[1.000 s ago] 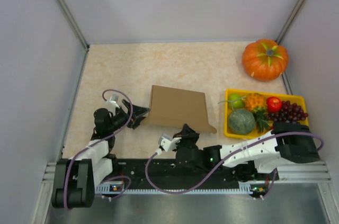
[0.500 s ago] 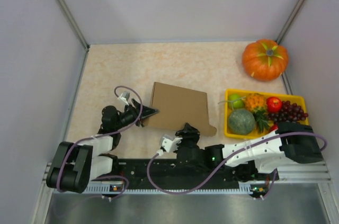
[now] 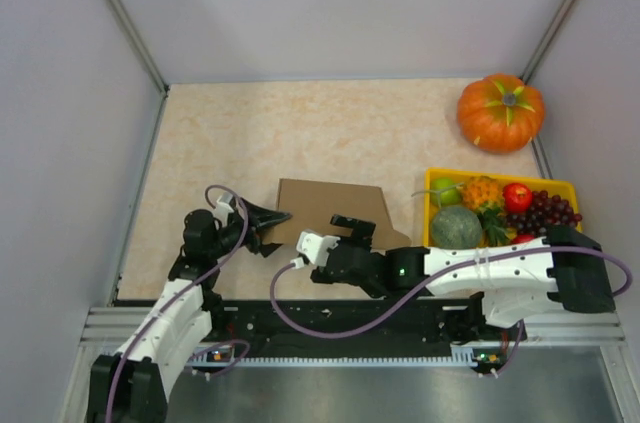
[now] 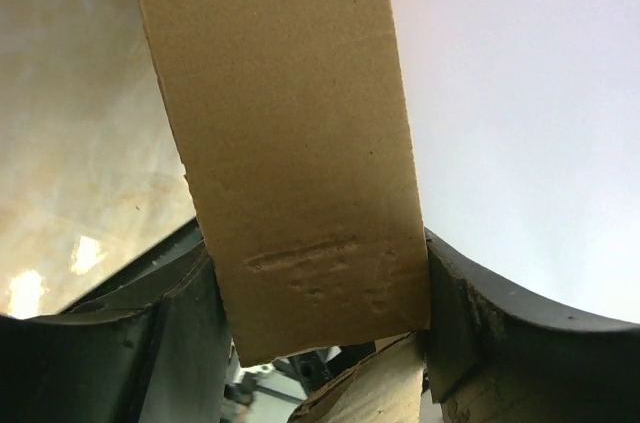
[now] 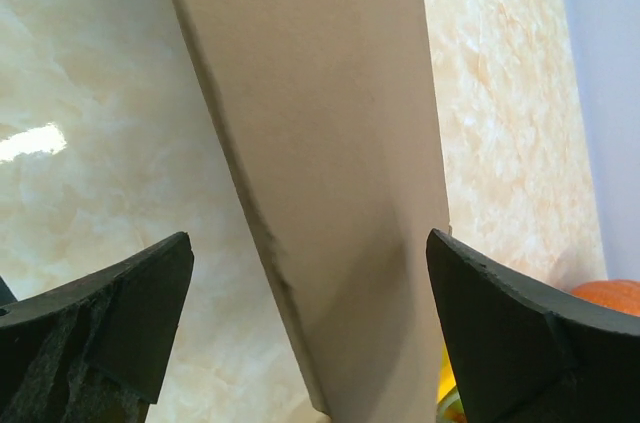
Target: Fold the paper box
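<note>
1. The left gripper (image 3: 277,220) has closed in from wide open. Its fingers (image 4: 176,341) now press both sides of a brown panel, so it has hold of the paper box (image 3: 332,205) at that sheet's left edge, with the jaws partly apart around the card.
2. The right gripper (image 3: 357,230) was pinched shut on the near edge of the box a second ago. It has now sprung wide open. In its wrist view the card runs between the fingers (image 5: 118,311) with a clear gap on the left side, so it holds nothing.
3. The grip has passed from the right arm to the left.
4. The paper box has slid a little toward the near edge of the tabletop (image 3: 300,128). It sits about midway along that edge, just left of the yellow tray (image 3: 546,181). From above it looks shallower than before, so I judge it is tilted up rather than flat.
5. For the task, I judge the left arm now anchors the sheet, which frees the right to re-grip or push a flap. No finished box shape is visible yet.
</note>
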`<state>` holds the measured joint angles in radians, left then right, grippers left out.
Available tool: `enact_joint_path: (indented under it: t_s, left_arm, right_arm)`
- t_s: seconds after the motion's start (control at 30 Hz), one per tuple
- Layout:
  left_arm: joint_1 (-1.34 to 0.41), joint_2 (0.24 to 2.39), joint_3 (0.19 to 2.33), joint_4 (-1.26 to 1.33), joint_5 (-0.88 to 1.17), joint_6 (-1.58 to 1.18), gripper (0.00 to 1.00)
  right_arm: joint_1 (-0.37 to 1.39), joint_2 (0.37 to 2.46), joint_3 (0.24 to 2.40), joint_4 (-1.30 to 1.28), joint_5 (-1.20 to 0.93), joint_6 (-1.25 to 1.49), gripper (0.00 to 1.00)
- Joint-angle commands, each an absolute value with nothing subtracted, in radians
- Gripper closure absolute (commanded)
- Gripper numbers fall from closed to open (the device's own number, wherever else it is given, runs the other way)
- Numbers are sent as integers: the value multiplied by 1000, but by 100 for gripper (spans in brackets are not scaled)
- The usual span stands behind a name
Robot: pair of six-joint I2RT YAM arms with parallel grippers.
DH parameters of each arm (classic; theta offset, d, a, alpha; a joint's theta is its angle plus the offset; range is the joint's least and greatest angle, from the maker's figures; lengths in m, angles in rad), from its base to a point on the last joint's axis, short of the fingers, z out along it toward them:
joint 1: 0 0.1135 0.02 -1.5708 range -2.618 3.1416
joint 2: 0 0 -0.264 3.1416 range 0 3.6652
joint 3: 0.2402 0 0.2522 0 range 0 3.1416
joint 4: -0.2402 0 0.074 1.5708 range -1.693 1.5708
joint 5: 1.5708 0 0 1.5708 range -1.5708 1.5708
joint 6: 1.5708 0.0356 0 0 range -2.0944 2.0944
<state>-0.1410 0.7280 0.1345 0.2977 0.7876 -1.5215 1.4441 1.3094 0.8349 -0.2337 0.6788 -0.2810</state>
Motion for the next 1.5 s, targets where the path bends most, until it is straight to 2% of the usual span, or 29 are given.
enact_joint_path:
  t_s: [0.0,0.13,0.2,0.37,0.43,0.47,0.53,0.6,0.73,0.8,0.83,0.97,1.03,1.07,1.1,1.17,1.3,1.37,1.47]
  left_arm:
    - [-133,617,161,46,769,-1689,56]
    - [-130,519,207,-157,729,-1715,56]
    - [-126,471,224,-199,712,-1739,56]
    - [-124,448,255,-287,710,-1756,54]
    - [-124,446,252,-273,698,-1750,35]
    - [-121,446,247,-253,695,-1750,26]
    - [-114,445,232,-203,689,-1732,13]
    - [-77,446,236,-176,666,-1671,2]
    - [27,486,339,-291,602,-1299,2]
    - [83,543,488,-454,537,-1125,2]
    - [95,563,552,-521,400,-962,2]
    - [97,621,791,-672,142,-734,2]
    - [95,620,804,-585,167,-639,2]
    - [97,618,792,-542,275,-608,2]
    - [95,626,790,-508,335,-580,11]
    - [81,664,814,-498,400,-522,17]
    - [14,725,842,-525,379,-344,19]
    - [-55,739,838,-516,367,-266,17]
    - [-184,741,815,-413,339,-204,23]
  right_arm:
    - [1450,1359,937,-262,658,-285,1]
    - [1444,1410,972,-279,698,-328,3]
    - [1430,1436,991,-294,718,-359,6]
    - [1352,1453,1058,-366,597,-385,27]
    - [1322,1462,1086,-414,537,-387,32]
    - [1286,1466,1121,-435,496,-385,37]
    - [1253,1476,1158,-482,412,-402,44]
    - [1198,1505,1196,-526,362,-405,45]
    - [1131,1532,1305,-627,212,-434,46]
    - [1079,1545,1342,-664,155,-440,47]
    - [1060,1554,1383,-687,115,-442,48]
    - [986,1618,1477,-794,60,-460,51]
    - [954,1666,1523,-813,37,-478,53]
    - [944,1677,1535,-818,17,-488,53]
    - [928,1690,1546,-822,3,-494,52]
    - [885,1730,1592,-839,-78,-508,47]
    - [833,1793,1672,-897,-164,-537,39]
    - [804,1824,1713,-919,-196,-560,39]
    - [763,1856,1756,-930,-231,-574,39]
